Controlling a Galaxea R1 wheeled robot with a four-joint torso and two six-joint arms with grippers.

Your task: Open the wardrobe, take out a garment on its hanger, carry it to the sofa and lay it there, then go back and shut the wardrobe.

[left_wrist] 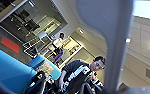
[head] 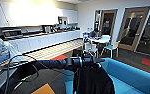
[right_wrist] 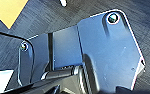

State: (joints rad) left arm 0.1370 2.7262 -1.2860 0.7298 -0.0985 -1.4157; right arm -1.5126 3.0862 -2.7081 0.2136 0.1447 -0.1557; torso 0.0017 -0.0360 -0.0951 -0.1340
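The black garment [head: 93, 80] hangs straight down in the lower middle of the head view, over the near end of the bright blue sofa [head: 133, 75]. My left arm reaches in from the left, and the left gripper [head: 88, 60] sits right above the garment's collar, shut at the top of the hanger. The hanger is hidden between gripper and collar. In the left wrist view the sofa [left_wrist: 8, 70] lies below, and a pale blurred bar [left_wrist: 116, 50] crosses close to the camera. In the right wrist view my own dark plate hangs over dark carpet.
A person with a control rig [left_wrist: 78, 72] stands close behind the sofa. White kitchen counters [head: 41, 41] line the back left. A round white table with chairs [head: 101, 40] and a seated person [head: 92, 33] stand beyond. Wood-framed glass doors [head: 133, 27] are at the right. An orange floor patch [head: 44, 89] lies near.
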